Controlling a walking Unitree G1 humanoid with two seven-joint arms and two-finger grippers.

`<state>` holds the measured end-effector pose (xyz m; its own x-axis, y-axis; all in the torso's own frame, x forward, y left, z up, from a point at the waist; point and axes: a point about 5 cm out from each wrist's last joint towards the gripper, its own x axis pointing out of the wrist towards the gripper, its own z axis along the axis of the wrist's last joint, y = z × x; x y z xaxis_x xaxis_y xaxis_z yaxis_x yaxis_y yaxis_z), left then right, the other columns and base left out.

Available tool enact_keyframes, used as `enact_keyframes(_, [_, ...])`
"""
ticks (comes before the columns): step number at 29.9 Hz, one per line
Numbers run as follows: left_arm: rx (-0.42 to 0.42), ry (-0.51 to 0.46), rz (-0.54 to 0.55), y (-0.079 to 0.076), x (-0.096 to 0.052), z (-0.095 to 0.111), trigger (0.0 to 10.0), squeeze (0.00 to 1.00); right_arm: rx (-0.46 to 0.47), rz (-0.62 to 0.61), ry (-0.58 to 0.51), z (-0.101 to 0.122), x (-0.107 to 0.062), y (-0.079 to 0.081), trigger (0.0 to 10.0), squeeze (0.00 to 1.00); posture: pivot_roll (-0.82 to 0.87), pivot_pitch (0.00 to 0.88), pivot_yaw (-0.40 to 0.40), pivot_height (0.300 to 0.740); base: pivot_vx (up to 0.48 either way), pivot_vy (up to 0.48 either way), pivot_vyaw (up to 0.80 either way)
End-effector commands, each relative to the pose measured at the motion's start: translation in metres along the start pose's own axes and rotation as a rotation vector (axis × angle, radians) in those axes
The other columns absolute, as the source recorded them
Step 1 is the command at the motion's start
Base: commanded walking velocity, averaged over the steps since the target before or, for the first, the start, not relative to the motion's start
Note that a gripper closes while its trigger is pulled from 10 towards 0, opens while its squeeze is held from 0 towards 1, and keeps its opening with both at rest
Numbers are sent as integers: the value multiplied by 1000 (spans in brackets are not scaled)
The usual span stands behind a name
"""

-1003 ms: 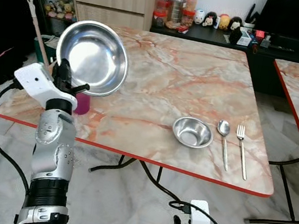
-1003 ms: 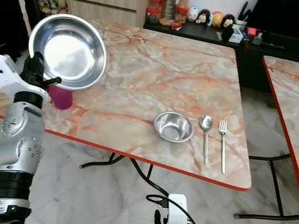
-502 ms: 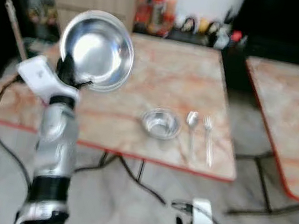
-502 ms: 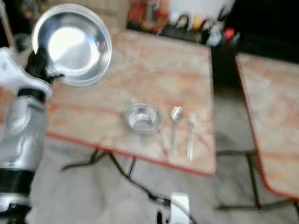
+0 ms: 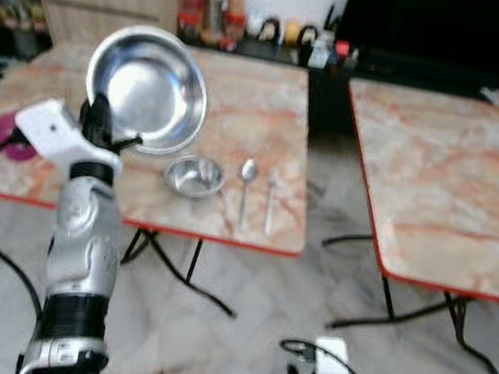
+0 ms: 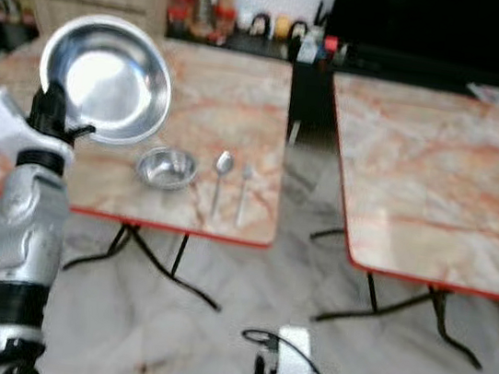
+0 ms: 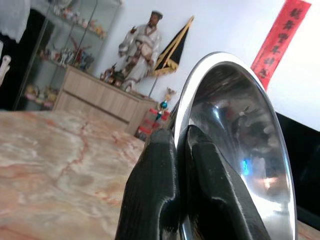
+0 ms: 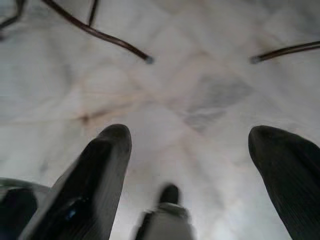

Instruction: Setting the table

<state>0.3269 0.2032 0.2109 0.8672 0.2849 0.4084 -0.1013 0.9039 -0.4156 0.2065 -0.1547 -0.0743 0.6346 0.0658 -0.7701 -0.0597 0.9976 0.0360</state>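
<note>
— What's the big steel plate (image 5: 146, 89) look like from your end?

— I see a round, shiny, shallow dish with a raised rim, tipped up on edge so its hollow faces me. The left wrist view shows it side-on, with the room mirrored in its polished inside.

— And where is it relative to the left gripper (image 7: 181, 150)?

— It stands straight up out of that gripper. The two black fingers (image 7: 150, 195) are pinched narrow on the lower rim, one on each face of the metal, and the plate is lifted in the air above the near desk (image 5: 240, 121).

— What else, counted?

— Beyond and to the right of the left gripper, on that desk: one small steel bowl (image 5: 194, 176), then one spoon (image 5: 246, 187), then one fork (image 5: 269, 202), lying side by side. One purple cup (image 5: 15, 135) sits to the gripper's left. I count two marble-topped desks; the second desk (image 5: 446, 177) is further right.

— The other arm?

— The right gripper (image 8: 200, 165) hangs low over the marble floor (image 8: 190, 100), fingers spread wide, holding nothing.
</note>
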Motion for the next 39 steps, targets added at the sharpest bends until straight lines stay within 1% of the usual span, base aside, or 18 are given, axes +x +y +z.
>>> enact_keyframes(1, [-25,-18,-23,-10,1,3,10000,0,-3,-22,-12,3,0,-8,10000,0,61,0,-16,731,0,-285,0])
enact_keyframes(11, [-18,-4,-33,-12,0,-1,10000,0,3,-14,-19,4,0,-8,10000,0,57,0,-15,731,0,-232,0])
enact_keyframes(17, [-9,11,-34,-11,-4,-4,10000,0,-1,-12,-15,2,-1,-8,10000,0,56,0,-13,731,0,-315,0])
enact_keyframes(19, [1,33,-29,-8,-9,-8,10000,0,-3,-11,-10,0,-1,-7,10000,0,58,0,-13,731,0,-330,0])
enact_keyframes(21, [10,40,-32,-7,-11,-9,10000,0,-3,-11,-9,0,-1,-7,10000,0,57,0,-12,731,0,-330,0])
enact_keyframes(24, [50,84,-37,-2,-19,-16,10000,0,-2,-12,-8,-1,-1,-7,10000,0,57,0,-8,731,0,-200,0])
enact_keyframes(26, [84,167,-24,11,-34,-32,10000,0,-1,-11,-7,-2,-1,-7,10000,0,57,0,-5,731,0,0,0])
enact_keyframes(28, [114,210,-26,17,-43,-40,10000,0,0,-12,-6,-2,-1,-7,10000,0,57,0,-5,731,0,0,0])
enact_keyframes(30, [115,210,-26,17,-44,-39,10000,0,0,-12,-6,-2,-1,-7,10000,0,57,0,-5,731,0,0,0])
enact_keyframes(31, [170,320,21,42,-69,-59,10000,0,0,-12,-2,-4,-2,-7,10000,0,59,0,-1,731,0,0,0])
enact_keyframes(33, [223,425,63,66,-98,-75,10000,0,1,-11,0,-5,-2,-7,10000,0,60,0,1,731,0,0,0])
enact_keyframes(36, [243,503,73,77,-116,-86,10000,0,0,-11,3,-6,-2,-7,10000,0,68,0,-1,731,0,0,0])
enact_keyframes(39, [288,595,91,92,-136,-99,10000,0,0,-10,5,-6,-2,-6,10000,0,71,0,-1,731,0,0,0])
